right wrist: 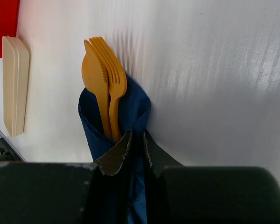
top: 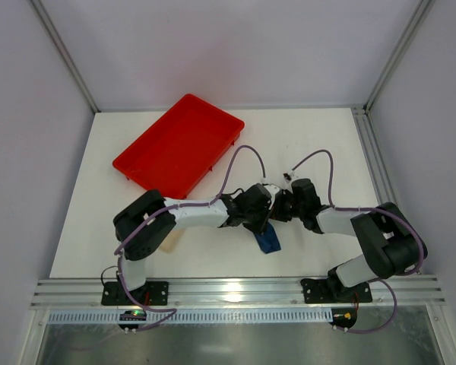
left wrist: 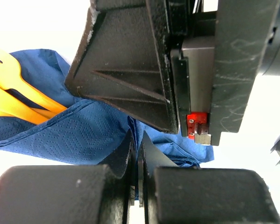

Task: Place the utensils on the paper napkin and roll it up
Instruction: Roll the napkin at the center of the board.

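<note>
left end effector [left wrist: 137, 145]: jaws drawn almost together, pinching a raised fold of the paper napkin [left wrist: 84, 137] between the tips; sits at the middle of the worktop, just left of the other end effector.
right end effector [right wrist: 136, 141]: jaws narrow, dark blue paper running down between the tips, so it grips one end of the napkin bundle; its black body fills the upper part of the left wrist view, close over the left tips.
paper napkin: navy blue, embossed, wrapped like a pouch around the cutlery handles; lies near the centre of the worktop, beneath both end effectors; in the top view one crumpled corner pokes out on the near side.
utensils [right wrist: 105, 86]: orange plastic; a fork with short tines and a knife with a toothed edge, side by side and touching, and a spoon behind the knife; heads stick out of the open end of the napkin, away from the right end effector; handles hidden in the fold.
beige strip [right wrist: 14, 84]: pale, flat, lying on the worktop to the left of the bundle, apart from it; partly under the left arm in the top view.
red tray [top: 178, 144]: rectangular, set at an angle on the far left of the worktop, well apart from the napkin.
worktop [top: 327, 152]: white, matte.
</note>
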Robot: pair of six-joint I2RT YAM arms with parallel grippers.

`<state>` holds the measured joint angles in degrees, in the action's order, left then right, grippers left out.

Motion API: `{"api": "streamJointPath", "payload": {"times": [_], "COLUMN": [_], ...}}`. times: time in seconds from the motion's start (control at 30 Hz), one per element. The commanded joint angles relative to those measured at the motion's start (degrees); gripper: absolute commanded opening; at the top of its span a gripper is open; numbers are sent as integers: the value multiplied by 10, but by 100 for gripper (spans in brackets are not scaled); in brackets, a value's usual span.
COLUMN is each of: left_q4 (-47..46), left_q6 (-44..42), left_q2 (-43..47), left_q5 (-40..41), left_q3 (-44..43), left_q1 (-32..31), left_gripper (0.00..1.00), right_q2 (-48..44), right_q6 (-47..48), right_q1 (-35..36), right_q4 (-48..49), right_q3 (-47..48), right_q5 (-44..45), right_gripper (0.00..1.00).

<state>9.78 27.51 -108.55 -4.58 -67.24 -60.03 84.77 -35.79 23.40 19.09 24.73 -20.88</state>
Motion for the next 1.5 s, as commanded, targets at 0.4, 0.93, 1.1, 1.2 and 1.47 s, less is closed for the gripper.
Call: {"api": "streamJointPath", "payload": {"times": [0.4,0.93,1.1,1.2,1.47], "left_q4": [-39,-48,-49,-50,-48], "left_q6": [-19,-20,-22,-22,4], "left_q2": [26,25,24,26,49], "left_q5": [2,2,2,4,18], "left_q3": [29,34,33,33,34], "left_q1": [-3,-3,-3,-3,3], "left_gripper": [3,3,3,5,32], "right_q2": [-59,-44,-26,-12,-15], "right_q6": [9,-45,-54,-54,-35], "right_q1": [-9,-6,1,2,3], "right_q4": [-157,-206,-196,-194,-129], "right_q3": [74,84,85,82,37], "right_q5": [11,-27,-25,-18,25], "right_gripper": [38,38,38,36,4]}}
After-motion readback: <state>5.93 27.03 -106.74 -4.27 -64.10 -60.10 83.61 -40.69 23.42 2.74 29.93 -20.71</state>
